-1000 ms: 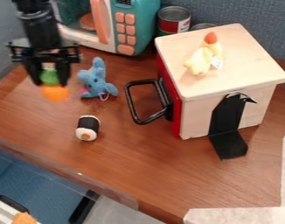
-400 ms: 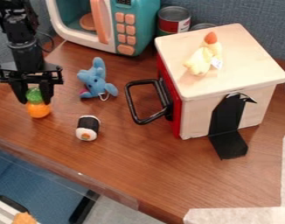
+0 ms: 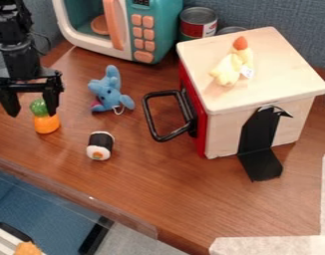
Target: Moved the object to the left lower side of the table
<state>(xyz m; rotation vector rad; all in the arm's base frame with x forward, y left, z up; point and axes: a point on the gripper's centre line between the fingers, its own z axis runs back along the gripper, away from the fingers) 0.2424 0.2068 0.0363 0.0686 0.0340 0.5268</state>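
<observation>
At the near right corner, a pale sheet (image 3: pixel 271 246) lies along the edge of the wooden table (image 3: pixel 165 191). Near the front edge, left of centre, is a toy sushi roll (image 3: pixel 100 146) with a black band; its white end faces the near side. To the right, a black bracket (image 3: pixel 261 172) rests its foot on the table and its upright against the near face of the wooden box (image 3: pixel 251 99).

The task's object, an orange toy with a green top (image 3: pixel 46 122), stands upright at the left side of the table, slightly farther than the sushi roll and to its left. The gripper (image 3: pixel 32 114) is positioned over it. Jaw state: spread apart, clamping nothing, one to each side of the green top; contact between the right jaw and the toy cannot be determined.

Farther and to the right of the toy sits a blue plush (image 3: pixel 109 93). The box's black handle (image 3: pixel 152 117) projects left. A yellow plush (image 3: pixel 228 68) lies on the box top. At the far side are a teal toy microwave (image 3: pixel 154 30) and, to its right, a can (image 3: pixel 198 22).
</observation>
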